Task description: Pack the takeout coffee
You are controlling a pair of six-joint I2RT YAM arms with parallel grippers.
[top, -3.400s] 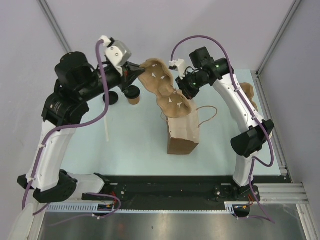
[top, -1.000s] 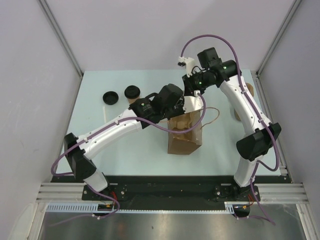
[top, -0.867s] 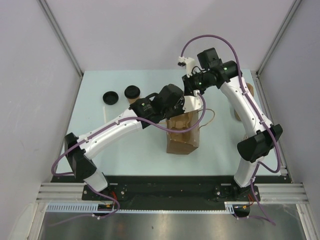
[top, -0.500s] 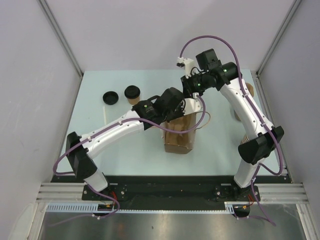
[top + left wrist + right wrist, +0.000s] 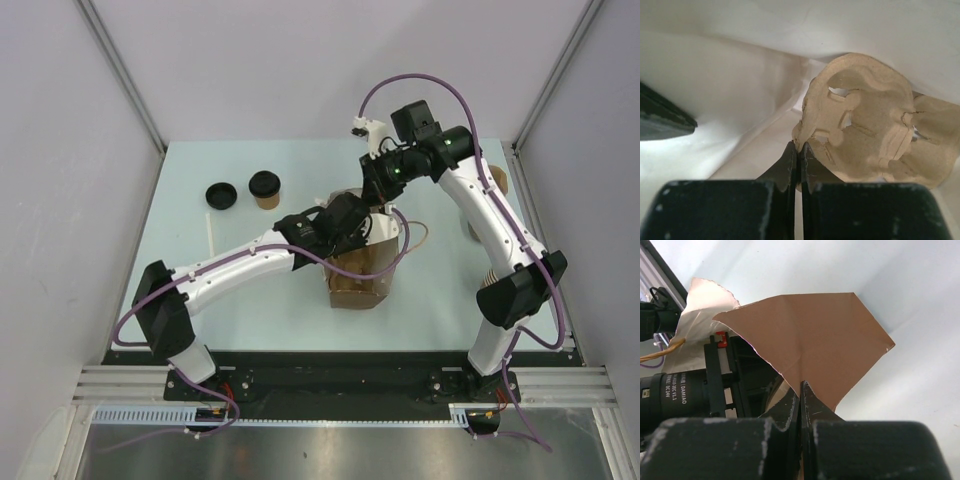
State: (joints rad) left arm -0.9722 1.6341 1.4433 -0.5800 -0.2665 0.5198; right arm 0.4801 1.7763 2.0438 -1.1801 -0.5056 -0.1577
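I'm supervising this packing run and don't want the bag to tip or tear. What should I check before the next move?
1. Left gripper shut on the pulp carrier, pinching its edge: ok.
2. Carrier inside the paper bag, with the pale inner walls around it in the left wrist view: ok.
3. Carrier seated flat on the bag's bottom: cannot tell.
4. Right gripper shut on the bag's rim, holding the mouth open: ok.
5. Bag standing upright on the table: ok.
6. Takeout coffee upright with its lid on, left of the bag and clear of both arms: ok. It is not yet packed.
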